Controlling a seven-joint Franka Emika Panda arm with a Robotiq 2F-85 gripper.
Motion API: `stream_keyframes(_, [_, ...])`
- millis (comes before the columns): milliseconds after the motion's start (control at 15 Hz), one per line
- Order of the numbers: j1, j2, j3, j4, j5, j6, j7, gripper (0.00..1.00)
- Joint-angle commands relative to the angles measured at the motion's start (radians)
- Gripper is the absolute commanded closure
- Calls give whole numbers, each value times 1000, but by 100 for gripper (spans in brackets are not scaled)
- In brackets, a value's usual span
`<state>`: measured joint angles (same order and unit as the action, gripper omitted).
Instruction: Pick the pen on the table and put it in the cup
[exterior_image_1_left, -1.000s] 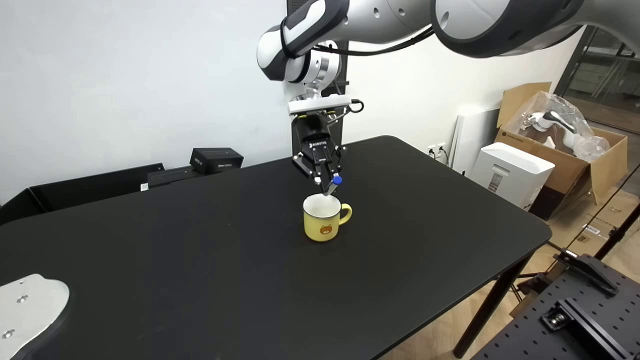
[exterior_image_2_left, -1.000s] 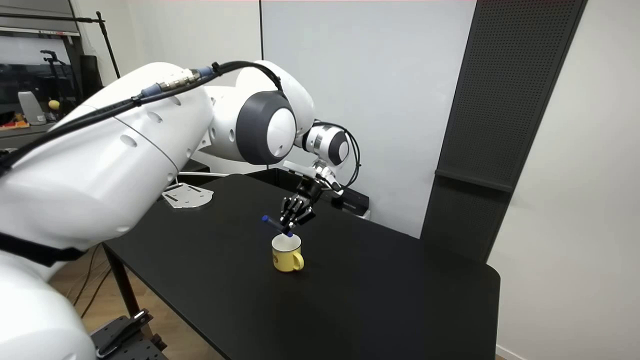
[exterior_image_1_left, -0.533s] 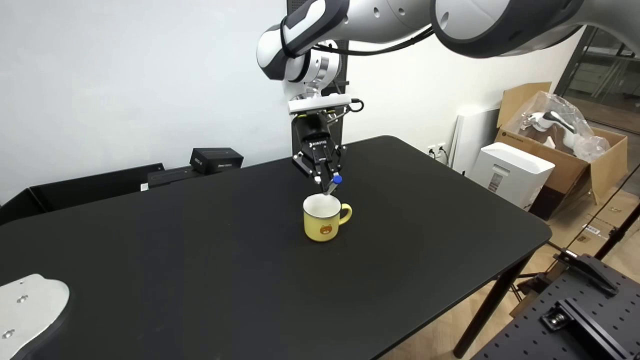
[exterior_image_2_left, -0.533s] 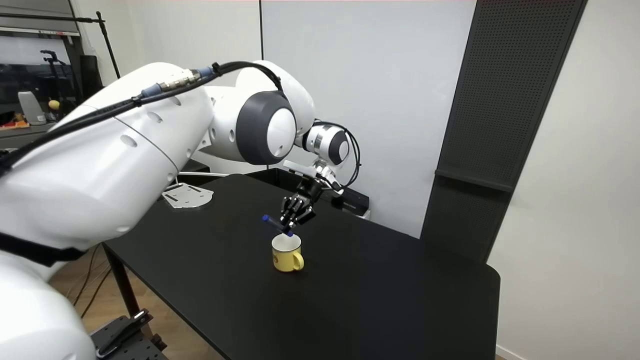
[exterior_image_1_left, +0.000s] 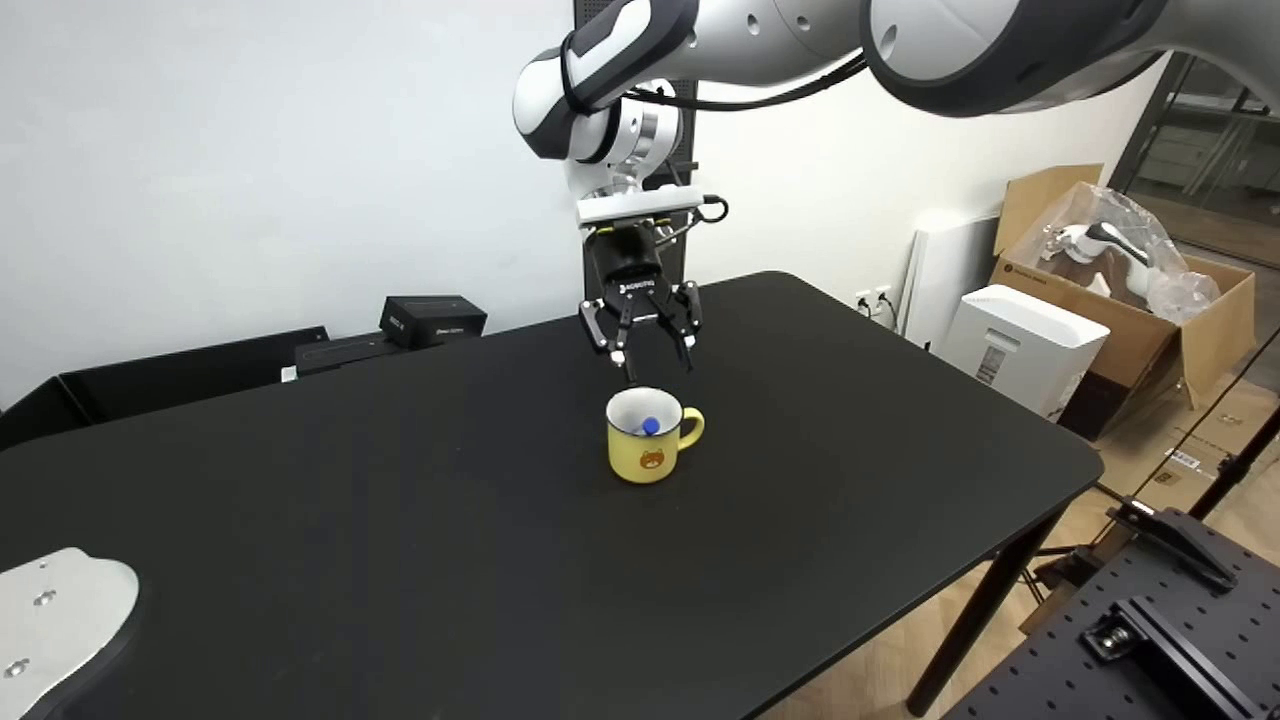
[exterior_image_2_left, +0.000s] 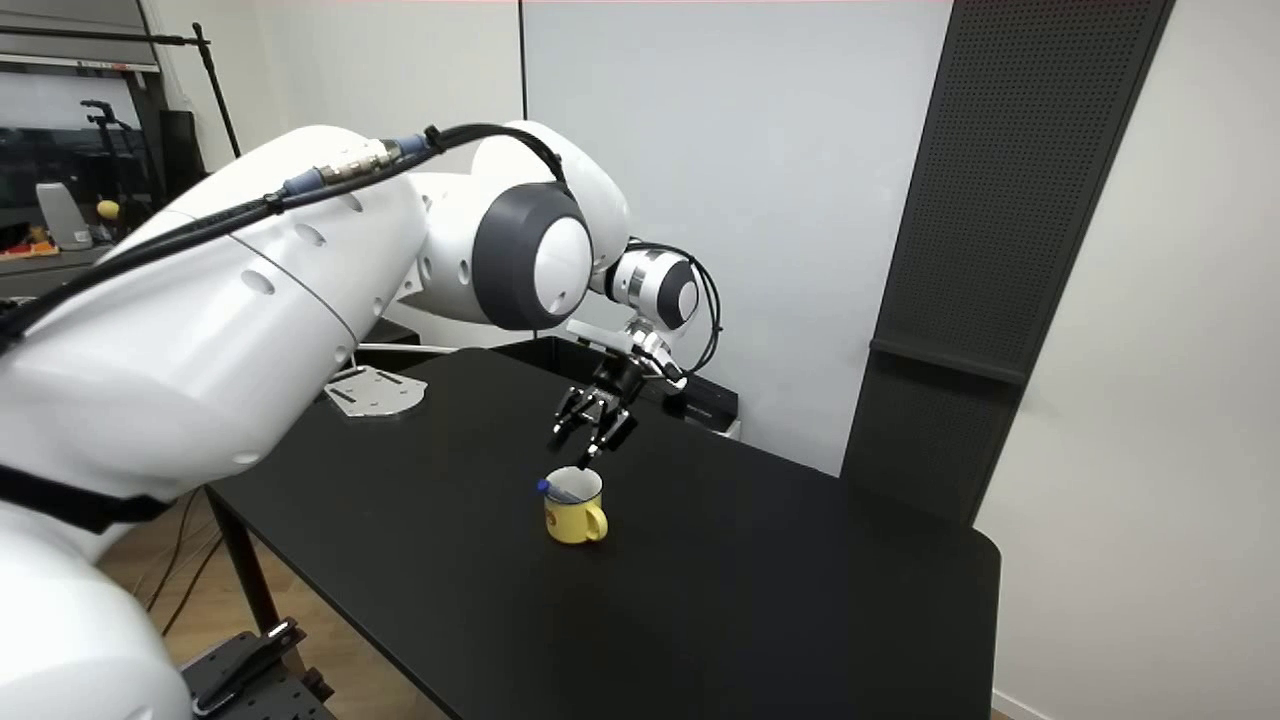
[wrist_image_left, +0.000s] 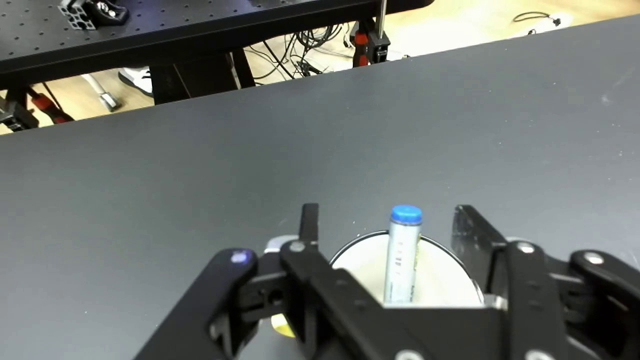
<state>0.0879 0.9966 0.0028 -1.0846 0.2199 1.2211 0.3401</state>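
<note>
The yellow cup (exterior_image_1_left: 632, 452) stands upright on the black table (exterior_image_1_left: 400, 560). Inside it leans the pen (exterior_image_2_left: 563, 492), its blue end resting at the cup's rim and its lower part hidden by the wall. Just above the cup hangs my gripper (exterior_image_1_left: 660, 374), jaws spread wide with nothing between them. In the wrist view the pen (wrist_image_left: 402, 260) and the cup's white inside (wrist_image_left: 442, 280) show below the gap between the fingers, with the pen touching neither finger. A bit of yellow handle peeks out at the lower left there.
Black boxes (exterior_image_1_left: 433, 322) sit along the table's wall side. A silver plate (exterior_image_2_left: 376, 391) lies at one end of the table. Beyond the table edge are a perforated black bench (wrist_image_left: 165, 30) and a cardboard box (exterior_image_1_left: 1110, 330) on the floor.
My gripper has opened and let go of the pen. The pen has dropped from between the fingers into the cup. The arm and the cup have stayed in place.
</note>
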Motion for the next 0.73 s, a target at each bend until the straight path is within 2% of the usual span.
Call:
stream_keyframes(0, [1,31,-4,64,0,-24,26,2])
stream_keyframes(267, [26,28,-29,66,-81,83,-2,0])
stream_keyframes(333, [54,-54,-24,-57,-88,155,20,0])
stream_keyframes(533, [100,-164,-30,-204,-137,314,27,0])
stream_keyframes(667, [123,-234,-18,-296,-161,381,40,0])
